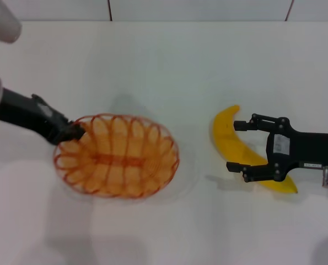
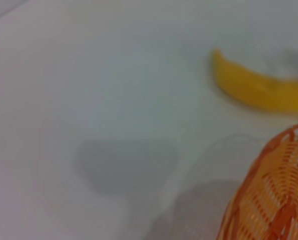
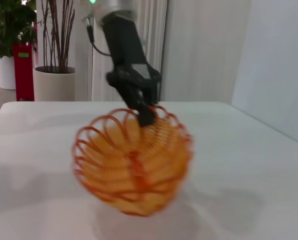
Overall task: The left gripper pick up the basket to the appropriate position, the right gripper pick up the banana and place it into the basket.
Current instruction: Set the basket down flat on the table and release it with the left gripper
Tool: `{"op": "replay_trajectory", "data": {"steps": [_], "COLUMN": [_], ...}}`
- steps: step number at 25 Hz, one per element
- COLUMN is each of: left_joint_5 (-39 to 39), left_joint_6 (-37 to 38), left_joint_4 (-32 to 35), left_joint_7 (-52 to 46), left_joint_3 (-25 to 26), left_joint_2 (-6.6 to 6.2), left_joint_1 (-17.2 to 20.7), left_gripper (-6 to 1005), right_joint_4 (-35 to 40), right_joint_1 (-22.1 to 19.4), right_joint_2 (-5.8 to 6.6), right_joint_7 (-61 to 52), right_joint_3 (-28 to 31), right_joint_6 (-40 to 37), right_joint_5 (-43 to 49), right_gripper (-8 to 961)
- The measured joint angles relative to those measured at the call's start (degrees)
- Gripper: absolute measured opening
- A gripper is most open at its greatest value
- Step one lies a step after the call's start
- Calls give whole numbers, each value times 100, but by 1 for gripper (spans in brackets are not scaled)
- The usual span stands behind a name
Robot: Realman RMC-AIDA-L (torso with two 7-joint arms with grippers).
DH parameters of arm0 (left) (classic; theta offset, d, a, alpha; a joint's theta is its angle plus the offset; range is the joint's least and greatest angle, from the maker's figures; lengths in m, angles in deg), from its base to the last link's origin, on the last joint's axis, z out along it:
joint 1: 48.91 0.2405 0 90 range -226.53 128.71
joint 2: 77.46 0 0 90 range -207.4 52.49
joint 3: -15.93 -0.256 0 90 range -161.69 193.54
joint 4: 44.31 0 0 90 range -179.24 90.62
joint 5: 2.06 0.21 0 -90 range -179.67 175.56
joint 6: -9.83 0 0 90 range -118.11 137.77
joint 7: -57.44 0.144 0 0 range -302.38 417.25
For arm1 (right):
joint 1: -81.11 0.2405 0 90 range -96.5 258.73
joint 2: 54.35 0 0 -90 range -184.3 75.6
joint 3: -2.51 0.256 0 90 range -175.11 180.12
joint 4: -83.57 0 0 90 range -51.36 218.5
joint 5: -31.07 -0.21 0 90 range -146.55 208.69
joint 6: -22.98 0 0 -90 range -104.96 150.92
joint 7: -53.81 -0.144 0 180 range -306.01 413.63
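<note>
White bench [image 1: 169,61], plain wall behind. Basket [image 1: 117,155] is tilted and lifted off the surface, left claw [image 1: 75,131] clamped on its rim at the robot's left end. Banana [image 1: 230,144] lies flat, well right of the basket, long axis running diagonally away from the robot. Right claw [image 1: 239,146] is spread wide, hovering above the banana's middle, not clenched yet. Part of the banana's middle is hidden under the claw body; no pad contact yet.
</note>
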Motion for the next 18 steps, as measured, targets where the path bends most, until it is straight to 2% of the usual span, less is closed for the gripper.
{"op": "replay_trajectory", "data": {"steps": [6,9,18], "left_joint_5": [-16,-44,-135], "left_joint_6": [-595,-731,-1167], "left_joint_4": [-1549,-2118,-2680], "left_joint_7": [-352,-333,-441], "left_joint_3": [-4,6,13], "left_joint_2": [-10,-15,-2], "left_joint_1": [-736,-1037,-1197], "left_gripper": [79,79,80], "right_joint_4": [14,4,-10], "right_joint_1": [19,71,290], "right_joint_2": [-1,-2,-18], "right_joint_7": [15,12,-11], "right_joint_3": [-3,-7,-11], "right_joint_6": [-10,-34,7], "right_joint_5": [-97,-146,-158], "right_gripper": [895,895,895]}}
